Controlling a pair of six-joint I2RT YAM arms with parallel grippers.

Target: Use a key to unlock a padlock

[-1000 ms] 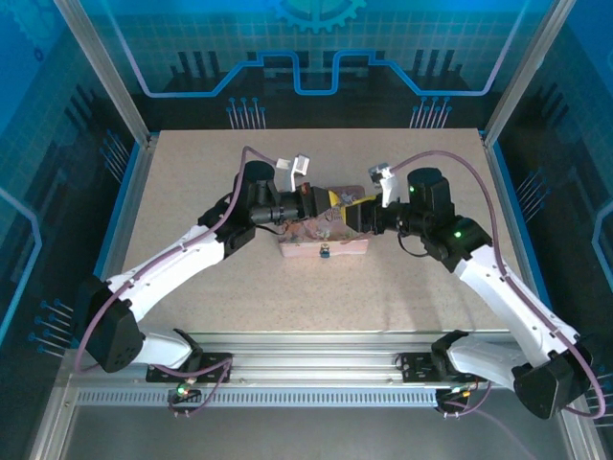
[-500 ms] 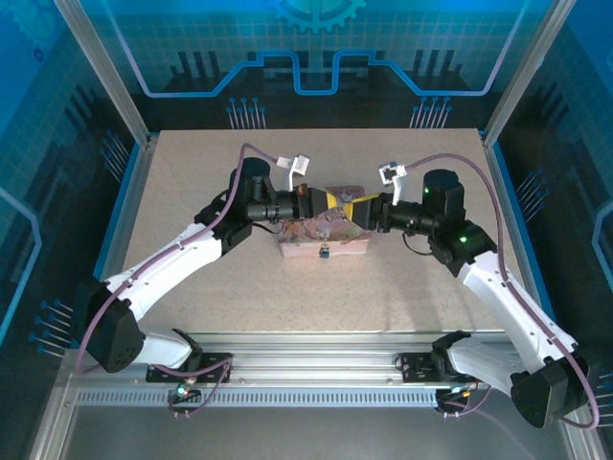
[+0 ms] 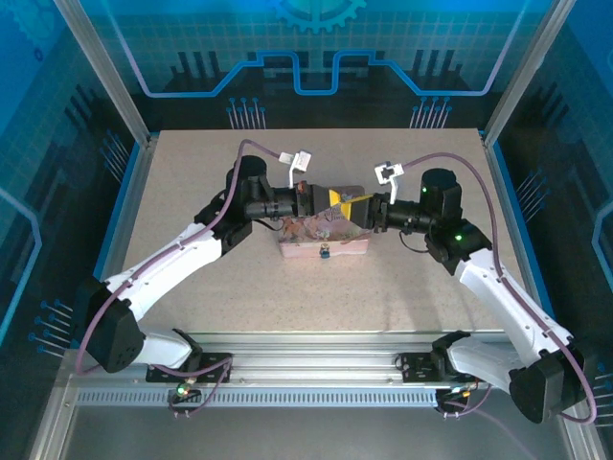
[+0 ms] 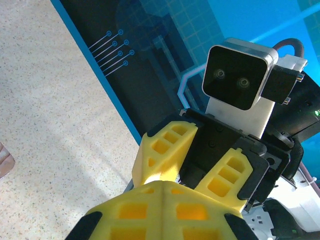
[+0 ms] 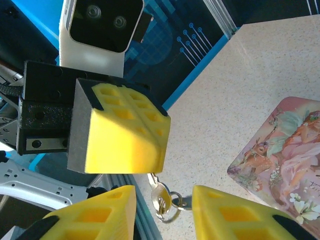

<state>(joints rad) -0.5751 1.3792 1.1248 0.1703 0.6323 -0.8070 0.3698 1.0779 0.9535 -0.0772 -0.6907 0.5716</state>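
Speckled beige table (image 3: 192,278) under blue-lit panels; both my arms meet in the air over the pink box (image 3: 306,240) at its middle. My left gripper (image 5: 127,132) has its yellow pads pressed flat together, and a silvery key (image 5: 161,197) on its ring dangles from just beneath them; the pinch itself is hidden, so I judge rather than see that I hold it. My right gripper (image 5: 162,215) is partly open and closing, with nothing in it, one finger either side of the dangling key, not touching it. The padlock (image 3: 325,253) looks to be the tiny dark thing at the near edge of the pink box, below both grippers and apart from them; its keyhole is too small to make out. The step in hand seems a handover; to do it well I should close the right pads on the key's flat head, blade left free, and release the left only once that grip is firm; a pinch on the ring alone would leave the key flopping.
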